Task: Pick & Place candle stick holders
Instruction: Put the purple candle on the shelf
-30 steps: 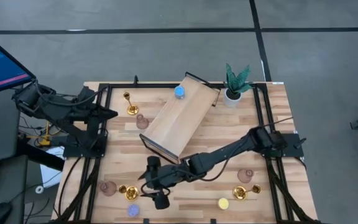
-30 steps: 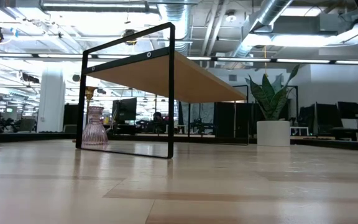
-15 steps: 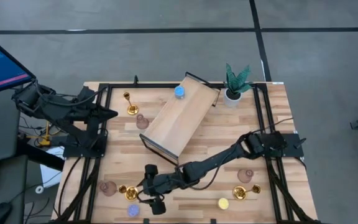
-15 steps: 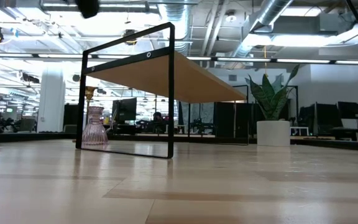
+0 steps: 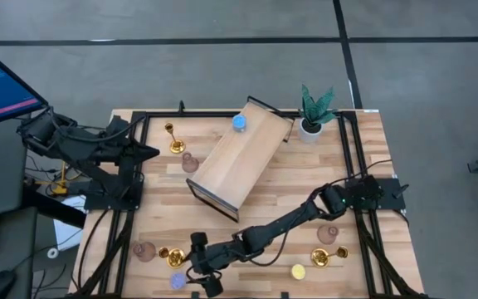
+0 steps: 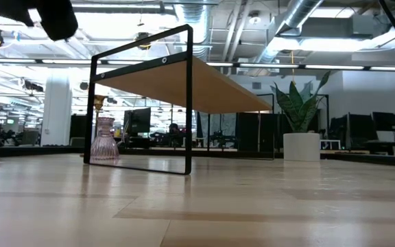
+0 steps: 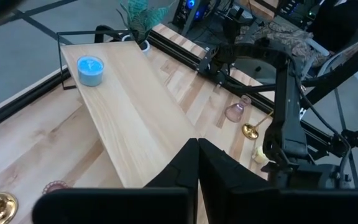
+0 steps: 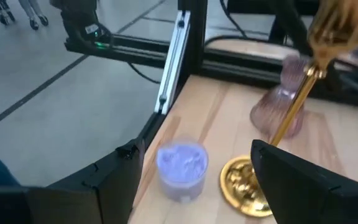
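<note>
Right gripper (image 5: 193,270) is low over the near-left corner of the bench (image 5: 289,178), fingers (image 8: 303,183) spread wide with nothing clamped. Between those fingers sit two holders: the little violet candle holder (image 8: 182,169), a small round cup whose inside can't be made out, and just beside it the round base of a gold stemmed candle holder (image 8: 244,183), stem leaning up and away. Behind that, beyond the fingertips, a dusty-pink bulbous holder (image 8: 278,112), blurred.

Far from those fingers, the raised wooden shelf (image 5: 241,162) with its black frame carries one thing only: a blue round candle holder (image 5: 240,123) at its back end, upright. The white-potted plant (image 5: 312,112) stands just beside that end.

Other holders spread over the bench: a gold one (image 5: 173,137) and a pink one (image 5: 190,162) to the left of the shelf, a pink one (image 5: 329,234), a gold one (image 5: 322,257) and a yellow one (image 5: 298,272) on the near-right side, well apart from the working fingers.

Left gripper (image 7: 197,165) is parked over the bench's left edge, fingers pressed together, empty.

No readable labels or writing on any piece.
</note>
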Controlling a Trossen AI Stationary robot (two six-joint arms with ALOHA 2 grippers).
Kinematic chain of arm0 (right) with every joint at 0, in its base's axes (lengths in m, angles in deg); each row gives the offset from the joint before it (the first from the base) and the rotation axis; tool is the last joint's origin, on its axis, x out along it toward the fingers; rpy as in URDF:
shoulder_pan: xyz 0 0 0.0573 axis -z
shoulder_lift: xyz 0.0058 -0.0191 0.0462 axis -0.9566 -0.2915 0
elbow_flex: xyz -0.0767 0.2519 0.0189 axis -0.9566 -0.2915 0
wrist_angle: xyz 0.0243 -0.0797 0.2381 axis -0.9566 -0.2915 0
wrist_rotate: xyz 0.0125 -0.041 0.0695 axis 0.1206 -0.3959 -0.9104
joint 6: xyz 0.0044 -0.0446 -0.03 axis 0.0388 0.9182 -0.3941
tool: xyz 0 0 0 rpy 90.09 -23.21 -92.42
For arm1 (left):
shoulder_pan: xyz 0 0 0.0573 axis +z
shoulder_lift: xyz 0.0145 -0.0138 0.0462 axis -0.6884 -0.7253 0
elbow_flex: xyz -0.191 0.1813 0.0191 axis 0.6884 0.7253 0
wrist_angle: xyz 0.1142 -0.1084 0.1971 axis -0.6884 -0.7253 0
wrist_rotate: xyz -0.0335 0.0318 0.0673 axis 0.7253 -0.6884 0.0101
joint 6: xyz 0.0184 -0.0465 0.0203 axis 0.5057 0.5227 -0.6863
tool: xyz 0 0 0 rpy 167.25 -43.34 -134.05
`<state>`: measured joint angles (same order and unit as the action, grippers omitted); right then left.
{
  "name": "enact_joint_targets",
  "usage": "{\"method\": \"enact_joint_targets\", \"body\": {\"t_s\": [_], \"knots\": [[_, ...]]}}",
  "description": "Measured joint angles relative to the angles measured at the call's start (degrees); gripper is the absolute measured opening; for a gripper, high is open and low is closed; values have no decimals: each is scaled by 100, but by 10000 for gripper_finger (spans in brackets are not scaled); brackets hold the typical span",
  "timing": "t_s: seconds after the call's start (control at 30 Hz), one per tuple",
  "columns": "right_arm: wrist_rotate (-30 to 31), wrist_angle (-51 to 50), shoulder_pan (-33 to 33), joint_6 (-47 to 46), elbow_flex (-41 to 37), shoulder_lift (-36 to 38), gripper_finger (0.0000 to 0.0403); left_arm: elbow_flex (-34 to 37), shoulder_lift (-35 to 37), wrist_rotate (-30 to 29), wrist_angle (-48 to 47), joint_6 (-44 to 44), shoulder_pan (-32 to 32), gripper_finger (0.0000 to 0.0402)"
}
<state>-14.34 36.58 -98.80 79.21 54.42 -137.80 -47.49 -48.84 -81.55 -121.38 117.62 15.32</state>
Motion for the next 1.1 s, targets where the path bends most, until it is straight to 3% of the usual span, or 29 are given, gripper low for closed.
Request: {"method": "enact_joint_targets", "body": {"t_s": [0.17,0.3,0.43,0.53,0.8,1.1], "knots": [[-79,-137,44,-169,1,9,286,4,0,3,131,23,0,11],[-56,-366,9,-53,-8,340,286,-37,-7,120,1044,-198,2,9],[302,-1421,-70,378,-8,1430,286,-149,-168,1340,2380,-782,-52,4],[568,-2412,-81,406,42,2287,286,-151,-411,1900,2483,-671,-366,4],[1530,-4749,-261,51,17,4069,286,-129,-1529,1968,1417,757,-1622,3],[3093,-5877,-1048,-674,7,5343,286,-142,-2537,890,1319,3476,-3644,2]]}}
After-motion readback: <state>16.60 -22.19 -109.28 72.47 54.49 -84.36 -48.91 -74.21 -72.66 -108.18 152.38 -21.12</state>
